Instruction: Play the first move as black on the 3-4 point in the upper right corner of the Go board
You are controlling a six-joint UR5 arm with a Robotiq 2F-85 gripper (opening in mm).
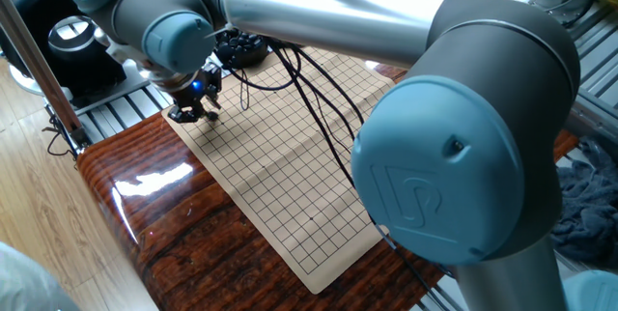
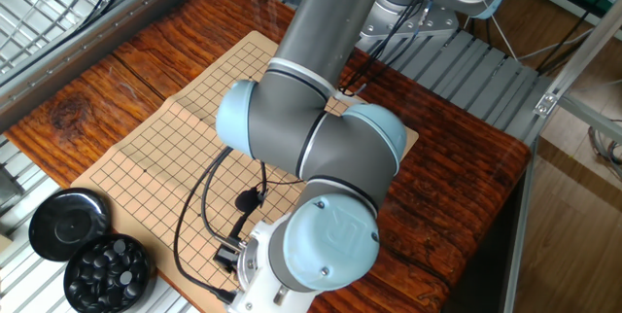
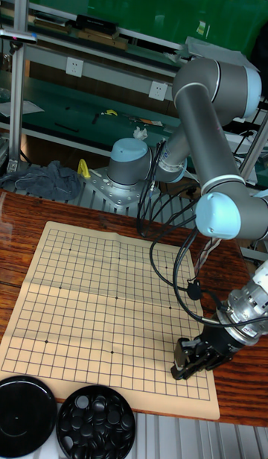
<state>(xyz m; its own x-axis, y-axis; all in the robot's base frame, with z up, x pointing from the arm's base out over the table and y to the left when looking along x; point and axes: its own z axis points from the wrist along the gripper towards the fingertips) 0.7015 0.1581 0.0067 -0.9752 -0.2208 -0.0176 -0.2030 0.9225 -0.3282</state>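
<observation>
My fingers [image 3: 187, 349] hang low over the board's [image 3: 89, 302] corner nearest the bowl [image 3: 95, 422]; whether they hold a stone, I cannot tell. I should settle squarely on the undotted crossing.

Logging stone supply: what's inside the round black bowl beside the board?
The bowl holds a heap of glossy black stones. Its bottom is covered by them. The lid lies alongside.
</observation>
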